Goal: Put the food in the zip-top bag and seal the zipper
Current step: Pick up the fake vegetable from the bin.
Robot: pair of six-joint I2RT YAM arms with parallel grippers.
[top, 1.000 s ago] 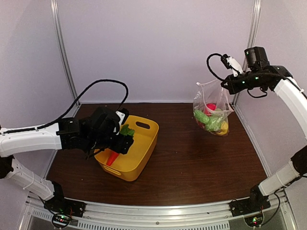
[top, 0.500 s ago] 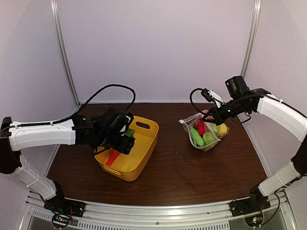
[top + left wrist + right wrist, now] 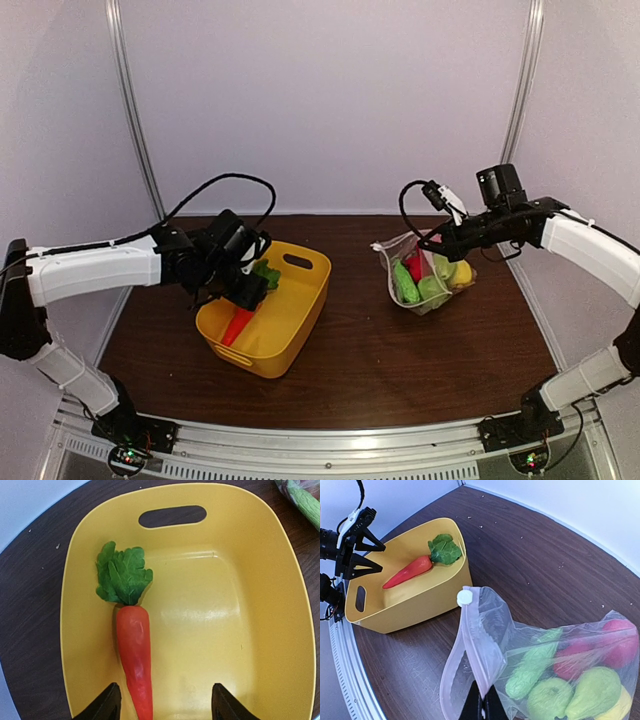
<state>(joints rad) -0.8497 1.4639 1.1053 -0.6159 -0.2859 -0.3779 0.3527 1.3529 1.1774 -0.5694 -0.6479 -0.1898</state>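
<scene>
An orange carrot with a leafy top [image 3: 135, 652] lies in the yellow tub [image 3: 280, 630], also seen in the top view [image 3: 237, 322] and the right wrist view [image 3: 412, 570]. My left gripper [image 3: 162, 707] is open above the tub, its jaws straddling the carrot's tip. The clear zip-top bag [image 3: 530, 650] rests on the table at the right [image 3: 425, 275], holding a cucumber [image 3: 532, 662], red apples [image 3: 620, 640], a pear [image 3: 592, 692] and other fruit. My right gripper [image 3: 482, 707] is shut on the bag's zipper strip [image 3: 470, 630], whose mouth gapes open.
The yellow tub [image 3: 290, 320] stands left of centre on the dark wooden table [image 3: 400, 360]. White walls close in the back and sides. A metal rail runs along the near edge [image 3: 330, 445].
My right arm has lowered the bag from mid-air onto the table and shifted it a little. My left gripper has moved further over the tub toward the carrot.
</scene>
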